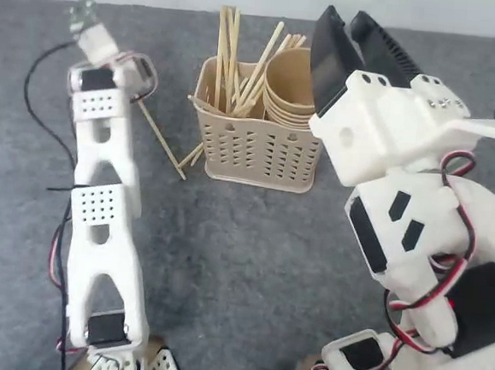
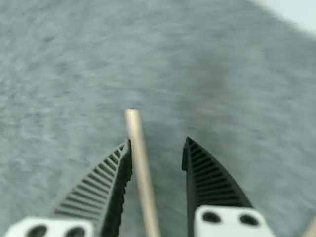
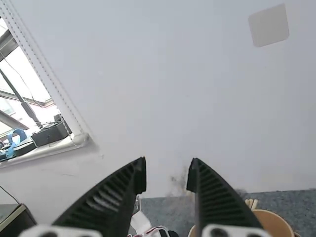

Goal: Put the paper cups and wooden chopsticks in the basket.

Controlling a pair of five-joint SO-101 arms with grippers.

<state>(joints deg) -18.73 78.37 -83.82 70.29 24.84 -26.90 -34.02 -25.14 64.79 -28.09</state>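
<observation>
A beige slotted basket [image 1: 255,147] stands at the back middle of the grey carpet. Inside it are stacked paper cups [image 1: 291,87] and several upright wooden chopsticks [image 1: 236,56]. One loose chopstick [image 1: 161,140] lies on the carpet left of the basket, and a second short piece [image 1: 194,155] rests by the basket's foot. My left gripper [image 2: 155,145] is open low over the carpet, with a chopstick [image 2: 140,163] between its fingers, close against one finger [image 2: 111,185]. My right gripper [image 1: 346,20] is raised beside the basket, open and holding nothing, facing the wall [image 3: 167,165].
The left arm [image 1: 100,199] stretches along the left side of the carpet, with cables [image 1: 43,109] beside it. The right arm's white body [image 1: 408,215] rises at the right. A cup rim [image 3: 269,222] shows at the right wrist view's edge. A window ledge [image 3: 44,143] lies behind.
</observation>
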